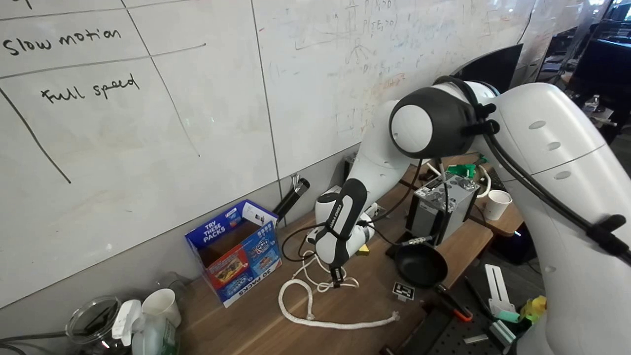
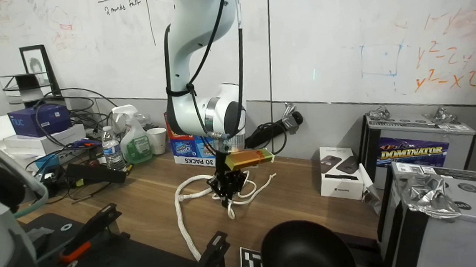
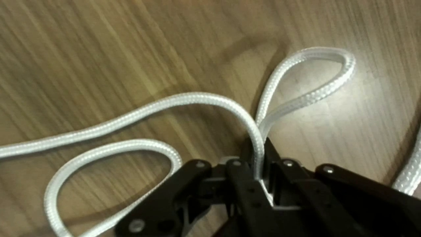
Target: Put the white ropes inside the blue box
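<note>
Rounded white arm (image 1: 557,128), black joint cover (image 1: 451,123), black cables (image 2: 240,62), black tool (image 3: 257,149), silver screws (image 3: 136,225)

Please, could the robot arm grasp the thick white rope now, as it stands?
Probably not yet: the end effector appears closed on the thin white rope. Otherwise, the thick rope lies largely uncovered, so releasing could free the way.

The blue box (image 1: 246,268) gapes upward, leaving a way in from above, while the grey wall (image 1: 162,254) bars its back, a black tube (image 1: 292,199) juts just beside one corner, and a white cup (image 1: 163,308) and spray bottle (image 1: 149,340) stand near the opposite side. Between box and jaws, the thin rope (image 3: 197,98) and thick rope (image 1: 345,326) curve low on the worktop (image 1: 236,330), so room is free above them. In an exterior view, bare worktop separates the ropes from a white carton (image 2: 339,189).
</note>
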